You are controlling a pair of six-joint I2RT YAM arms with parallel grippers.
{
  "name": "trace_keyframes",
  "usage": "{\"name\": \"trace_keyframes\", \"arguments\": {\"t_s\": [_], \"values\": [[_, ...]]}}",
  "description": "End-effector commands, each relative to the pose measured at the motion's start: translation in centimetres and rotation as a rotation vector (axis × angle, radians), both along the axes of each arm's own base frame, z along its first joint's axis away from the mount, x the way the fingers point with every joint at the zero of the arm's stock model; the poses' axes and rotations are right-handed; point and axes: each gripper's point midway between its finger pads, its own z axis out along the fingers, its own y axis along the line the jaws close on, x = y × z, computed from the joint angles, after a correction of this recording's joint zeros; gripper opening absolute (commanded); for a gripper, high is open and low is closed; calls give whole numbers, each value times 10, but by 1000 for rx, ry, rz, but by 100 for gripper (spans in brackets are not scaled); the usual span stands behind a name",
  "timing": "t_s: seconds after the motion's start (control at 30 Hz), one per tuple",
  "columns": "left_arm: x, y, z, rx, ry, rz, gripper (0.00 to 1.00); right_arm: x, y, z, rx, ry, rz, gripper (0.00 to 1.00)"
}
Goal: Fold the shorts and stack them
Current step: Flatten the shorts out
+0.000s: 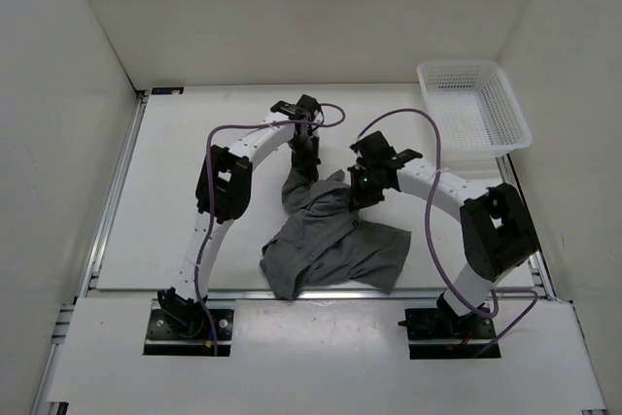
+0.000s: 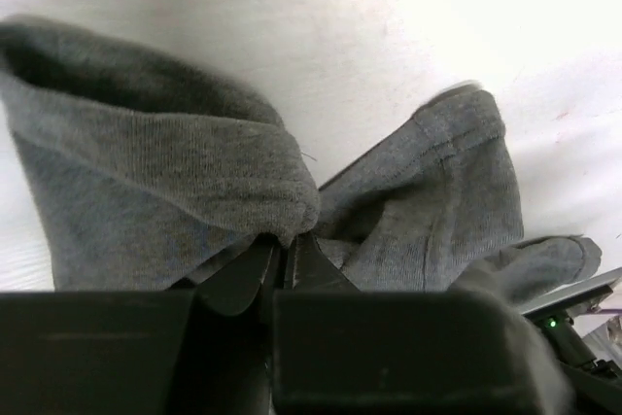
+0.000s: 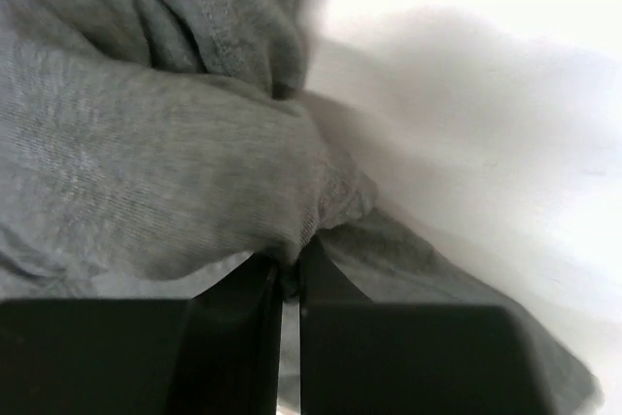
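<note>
Grey shorts [image 1: 335,250] lie crumpled at the front centre of the table [image 1: 185,191], between the arms, with the left gripper [image 2: 288,258] and right gripper [image 3: 291,264] each pinched tight on a fold of the far edge, so the grasp looks made and the next move likely calls for lifting and spreading the cloth flat.

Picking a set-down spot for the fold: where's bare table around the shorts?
Free: table between left wall and left arm; far strip along back wall, left of the basket. Crowded: centre, where left pincer and right pincer pinch the shorts; basket takes the far right corner.
</note>
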Motion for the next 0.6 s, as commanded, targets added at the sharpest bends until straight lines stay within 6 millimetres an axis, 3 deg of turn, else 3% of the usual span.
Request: {"name": "trace_keyframes", "arguments": {"t_s": [0.0, 0.03, 0.07, 0.1, 0.2, 0.23, 0.3, 0.33, 0.37, 0.47, 0.53, 0.57], "values": [[29, 19, 57, -39, -121, 69, 10, 48, -15, 72, -28, -226, -48, 0], [35, 27, 80, -63, -159, 99, 10, 61, -26, 85, -43, -255, -75, 0], [50, 44, 91, -76, -192, 144, 10, 65, -34, 102, -62, -286, -64, 0], [60, 49, 113, -118, -230, 172, 10, 89, -37, 147, -37, -387, -89, 0], [92, 81, 183, -219, -363, 282, 10, 124, -60, 202, -115, -510, -131, 0], [94, 88, 210, -266, -402, 298, 10, 142, -57, 255, -89, -625, -148, 0], [104, 116, 255, -323, -489, 359, 10, 147, -68, 299, -89, -698, -188, 0], [102, 123, 271, -351, -512, 373, 10, 148, -73, 345, -60, -800, -229, 0], [96, 131, 294, -377, -547, 389, 10, 148, -76, 362, -56, -843, -234, 0], [83, 159, 331, -400, -618, 424, 10, 127, -85, 399, -39, -943, -246, 0], [75, 170, 327, -388, -606, 431, 10, 117, -88, 401, -46, -967, -244, 0], [69, 171, 326, -385, -599, 433, 10, 104, -92, 387, -61, -949, -239, 0]]}}
